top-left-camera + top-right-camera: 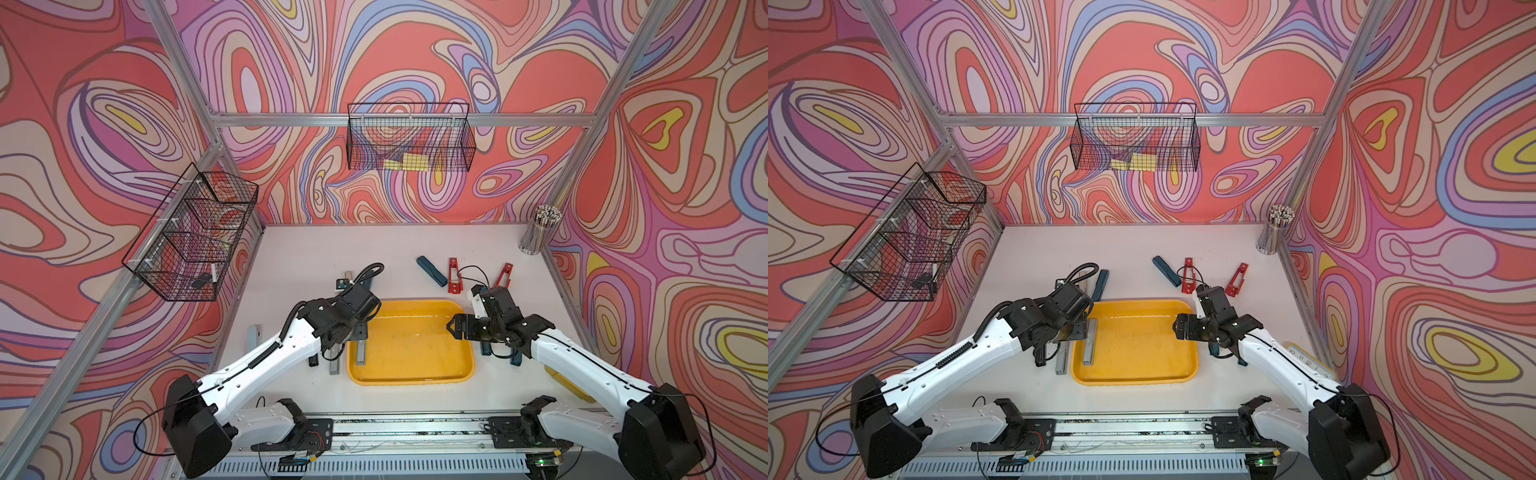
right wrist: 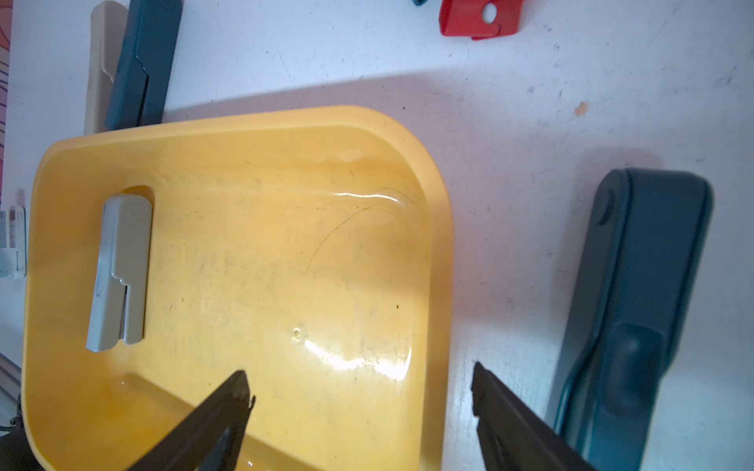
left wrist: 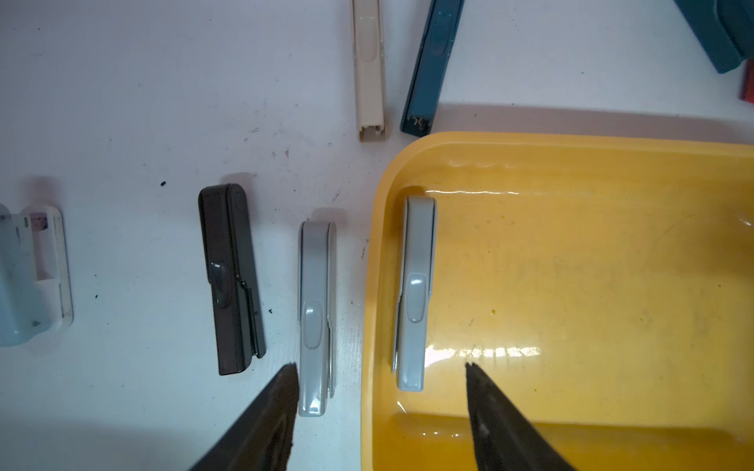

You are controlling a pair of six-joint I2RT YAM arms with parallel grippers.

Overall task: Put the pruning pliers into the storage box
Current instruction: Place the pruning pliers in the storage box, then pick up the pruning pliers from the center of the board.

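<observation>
My left gripper [image 3: 381, 379] hangs empty with its jaws apart, straddling the left rim of the storage box [image 3: 375, 244]: one fingertip over the table, the other over the yellow floor. My right gripper [image 2: 361, 383] is spread wide and empty too, astride the box's right rim.

I judge these pruning pliers to be light and rigid. They look like smooth plastic-cased bars that won't give under the pads but may skid out if pinched at a rounded end. I'd take each across its narrow width near the middle, beside the raised thumb latch. They lie flat, so the fingertips must go right down to the table.

Just ahead of the left fingertips, the first grey bar [image 3: 414, 293] lies flat inside the box, along its left wall. Just outside that rim, beside the outer fingertip, a second grey bar [image 3: 316, 318] lies parallel on the table. Beyond it are a black bar [image 3: 230, 281] and, well apart, a pale bar [image 3: 32, 273]. Past the box's far-left corner a beige bar [image 3: 369, 69] and a teal bar [image 3: 432, 65] sit side by side.

On the right, another teal bar [image 2: 636, 318] lies just beside the outer fingertip. Further back are a third teal bar [image 1: 431, 271], a red bar [image 1: 454, 276] and a second red bar [image 1: 503, 275].
</observation>
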